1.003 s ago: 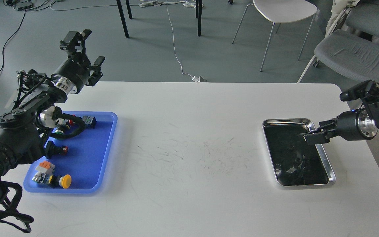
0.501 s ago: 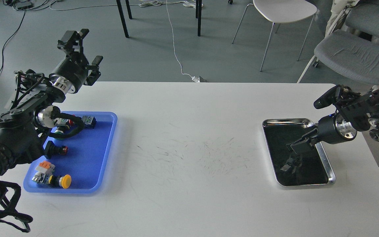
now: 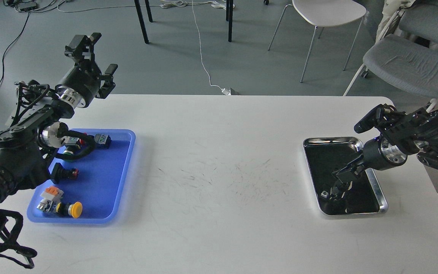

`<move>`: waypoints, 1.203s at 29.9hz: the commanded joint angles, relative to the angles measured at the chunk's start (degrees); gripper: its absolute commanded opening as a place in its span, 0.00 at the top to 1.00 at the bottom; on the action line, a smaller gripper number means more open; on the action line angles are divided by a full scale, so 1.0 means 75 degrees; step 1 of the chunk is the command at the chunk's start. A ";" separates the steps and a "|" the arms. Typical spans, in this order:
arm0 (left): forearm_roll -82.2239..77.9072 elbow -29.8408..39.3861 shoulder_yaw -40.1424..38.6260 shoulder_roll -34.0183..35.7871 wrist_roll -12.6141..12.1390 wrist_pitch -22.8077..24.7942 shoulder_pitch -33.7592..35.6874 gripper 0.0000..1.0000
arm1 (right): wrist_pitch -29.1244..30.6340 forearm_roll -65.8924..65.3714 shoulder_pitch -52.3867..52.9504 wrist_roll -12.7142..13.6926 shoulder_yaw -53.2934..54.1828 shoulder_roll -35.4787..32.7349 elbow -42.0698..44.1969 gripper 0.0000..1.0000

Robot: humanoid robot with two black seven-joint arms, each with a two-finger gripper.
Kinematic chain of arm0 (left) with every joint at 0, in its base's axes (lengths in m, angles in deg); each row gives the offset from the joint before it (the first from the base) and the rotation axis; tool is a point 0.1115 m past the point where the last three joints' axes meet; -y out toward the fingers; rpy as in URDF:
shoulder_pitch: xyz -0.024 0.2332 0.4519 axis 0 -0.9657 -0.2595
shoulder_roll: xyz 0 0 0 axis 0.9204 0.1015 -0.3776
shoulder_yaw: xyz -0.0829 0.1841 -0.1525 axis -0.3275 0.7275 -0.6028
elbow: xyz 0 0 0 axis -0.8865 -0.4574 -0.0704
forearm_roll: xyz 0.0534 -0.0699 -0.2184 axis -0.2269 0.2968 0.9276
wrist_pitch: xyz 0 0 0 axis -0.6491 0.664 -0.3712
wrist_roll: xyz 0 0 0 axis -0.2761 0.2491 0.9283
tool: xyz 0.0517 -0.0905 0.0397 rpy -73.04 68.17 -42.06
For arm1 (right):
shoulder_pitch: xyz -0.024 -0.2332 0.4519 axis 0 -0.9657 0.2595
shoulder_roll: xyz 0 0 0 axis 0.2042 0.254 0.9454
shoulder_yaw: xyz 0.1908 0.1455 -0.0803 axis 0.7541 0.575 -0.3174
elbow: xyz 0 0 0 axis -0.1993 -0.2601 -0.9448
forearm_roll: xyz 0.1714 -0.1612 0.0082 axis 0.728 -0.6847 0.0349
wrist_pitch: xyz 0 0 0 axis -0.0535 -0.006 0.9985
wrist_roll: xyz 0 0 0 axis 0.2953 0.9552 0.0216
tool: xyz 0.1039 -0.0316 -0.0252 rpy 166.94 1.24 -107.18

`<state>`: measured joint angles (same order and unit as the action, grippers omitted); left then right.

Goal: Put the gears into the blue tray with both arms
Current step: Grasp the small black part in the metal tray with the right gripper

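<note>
The blue tray (image 3: pixel 107 179) lies at the table's left and holds several coloured push-button switches. My left gripper (image 3: pixel 96 55) is raised above the table's far-left corner, behind the tray, with its fingers spread open and nothing between them. My right gripper (image 3: pixel 337 182) points down-left into the steel tray (image 3: pixel 381 194) at the right, its tips low over the dark inside. Its dark fingers cannot be told apart there. The gears cannot be made out against the tray's black inside; only small dark shapes and a pale glint show near the tips.
In the blue tray a yellow-capped button (image 3: pixel 75 209) lies near the front and a red-tipped one (image 3: pixel 70 173) sits mid-left. My left arm's cable (image 3: pixel 78 152) hangs over the tray's back end. Chairs (image 3: pixel 409 64) stand beyond the table's far right.
My right gripper has swung left and down, from above the steel tray's right rim to low inside it. My left gripper has stayed almost where it was.
</note>
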<state>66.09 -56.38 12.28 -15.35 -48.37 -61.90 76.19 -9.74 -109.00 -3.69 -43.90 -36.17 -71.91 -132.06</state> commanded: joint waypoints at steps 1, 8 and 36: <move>-0.0001 0.0000 0.0003 -0.0001 -0.0001 0.0000 0.0001 0.01 | 0.0001 0.0000 -0.0023 0.0001 -0.0016 0.0028 0.0115 0.22; -0.0001 0.0000 0.0003 -0.0001 -0.0001 0.0000 0.0001 0.01 | 0.0001 0.0012 -0.0199 0.0001 -0.0016 0.0273 0.0396 0.29; -0.0001 0.0000 0.0003 0.0023 -0.0001 -0.0024 -0.0011 0.01 | 0.0142 0.0023 -0.0047 0.0001 -0.0180 0.0543 0.0385 0.35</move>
<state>66.09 -56.38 12.31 -15.26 -48.37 -62.07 76.10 -9.19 -108.79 -4.38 -43.89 -37.58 -67.78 -129.12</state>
